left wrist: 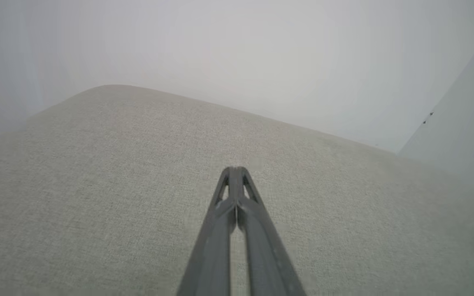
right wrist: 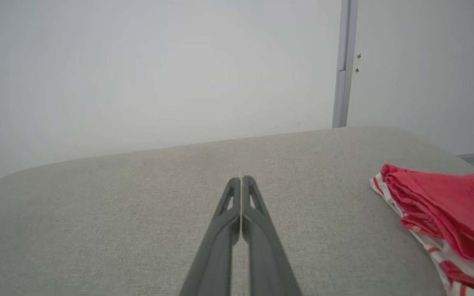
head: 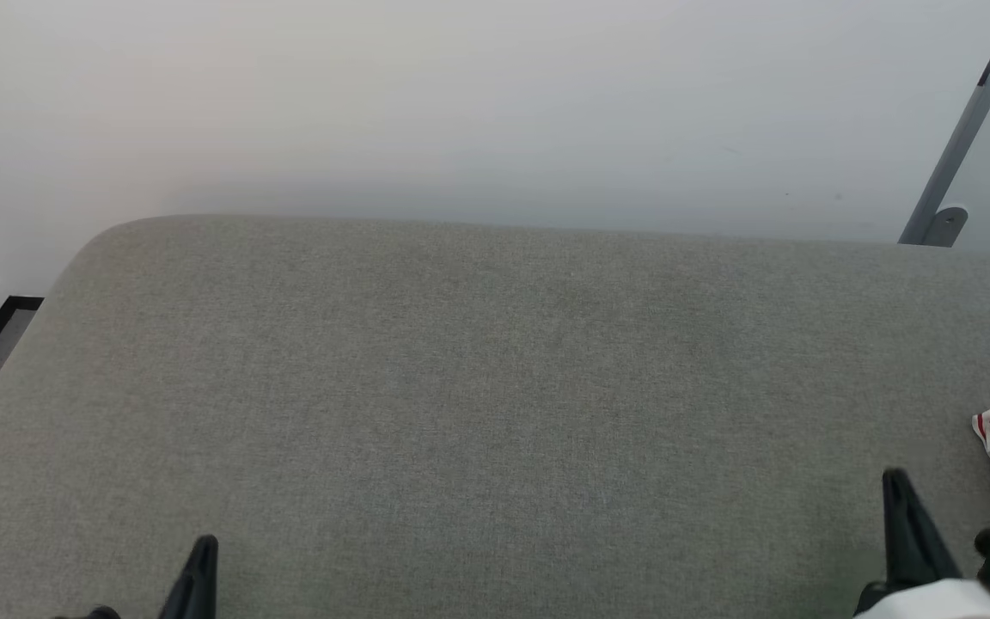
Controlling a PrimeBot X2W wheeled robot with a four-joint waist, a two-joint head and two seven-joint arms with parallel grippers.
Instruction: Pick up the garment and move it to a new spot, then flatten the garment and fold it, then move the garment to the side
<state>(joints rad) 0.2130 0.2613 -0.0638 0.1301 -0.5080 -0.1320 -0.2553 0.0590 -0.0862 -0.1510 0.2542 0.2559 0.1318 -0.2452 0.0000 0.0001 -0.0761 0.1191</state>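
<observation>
Apparently bunched red-and-white garment (right wrist: pixel 442 213)

Grey fabric-covered cushion (head: pixel 495 387), wide & flat, fine woven texture, far corners rounded, far edge curving down. One thing lies directly on it: red shirt (right wrist: pixel 447 222) w/ white-and-red striped trim, bunched in soft folds, at the cushion's right end, resting on the fabric. Shirt runs off frame, so its full shape can't be told.
</observation>
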